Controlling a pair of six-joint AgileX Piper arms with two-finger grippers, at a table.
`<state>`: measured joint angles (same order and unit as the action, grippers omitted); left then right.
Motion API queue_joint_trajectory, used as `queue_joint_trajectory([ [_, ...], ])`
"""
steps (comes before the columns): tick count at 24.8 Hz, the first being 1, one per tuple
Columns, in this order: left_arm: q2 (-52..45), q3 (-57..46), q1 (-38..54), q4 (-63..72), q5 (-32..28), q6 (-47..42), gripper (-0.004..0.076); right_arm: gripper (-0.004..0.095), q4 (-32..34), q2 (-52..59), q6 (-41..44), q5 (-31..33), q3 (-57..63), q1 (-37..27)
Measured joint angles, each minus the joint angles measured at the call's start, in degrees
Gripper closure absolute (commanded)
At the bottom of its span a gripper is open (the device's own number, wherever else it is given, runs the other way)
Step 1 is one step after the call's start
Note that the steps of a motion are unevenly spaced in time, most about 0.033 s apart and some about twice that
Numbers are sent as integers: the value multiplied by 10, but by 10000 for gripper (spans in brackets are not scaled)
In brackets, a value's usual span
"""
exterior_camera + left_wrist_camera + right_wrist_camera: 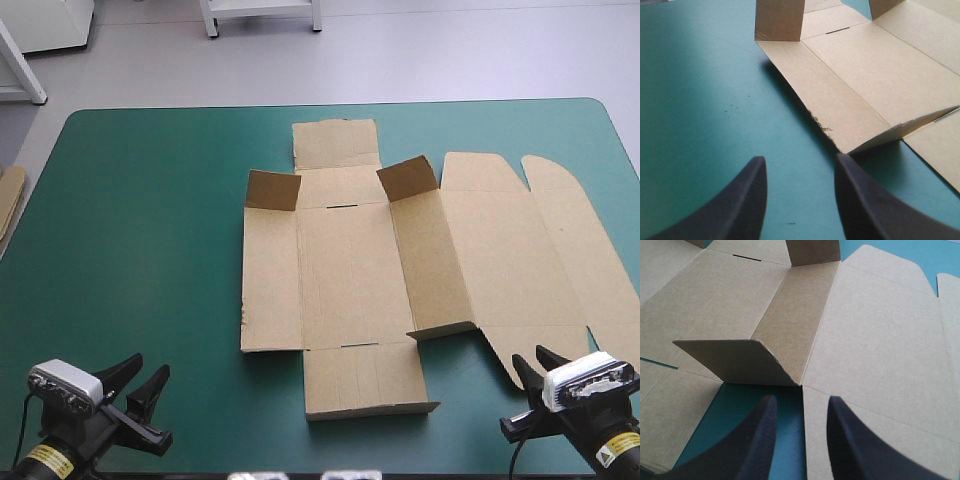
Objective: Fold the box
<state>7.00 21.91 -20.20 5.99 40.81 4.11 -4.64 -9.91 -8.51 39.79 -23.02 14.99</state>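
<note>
**Box lies unfolded, both grippers released**

The brown box (350,270) lies spread across the middle and right of the teal-green table (140,220), with two far flaps (272,190) standing up. At the near edge, the left gripper (150,364) and right gripper (530,354) stand with fingers apart, holding nothing, the right one at the box's near corner

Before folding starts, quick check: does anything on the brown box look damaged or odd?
Yes: the box has a small ragged nick on its left edge, near the corner nearest the left gripper. Otherwise nothing stands out.
</note>
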Motion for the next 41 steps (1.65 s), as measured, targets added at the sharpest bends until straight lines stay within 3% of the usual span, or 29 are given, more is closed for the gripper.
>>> queue_joint_trajectory([
  [14,0,0,0,1,0,-9,406,586,0,0,0,0,0,0],
  [19,17,0,0,0,-2,-89,348,473,21,0,8,4,-10,0],
  [22,64,6,0,0,-11,-128,329,411,55,-9,44,9,-37,0],
  [27,160,33,0,21,-62,-151,329,404,101,-58,70,24,-63,0],
  [41,510,145,0,75,-112,-153,327,404,107,-166,85,13,-103,0],
])
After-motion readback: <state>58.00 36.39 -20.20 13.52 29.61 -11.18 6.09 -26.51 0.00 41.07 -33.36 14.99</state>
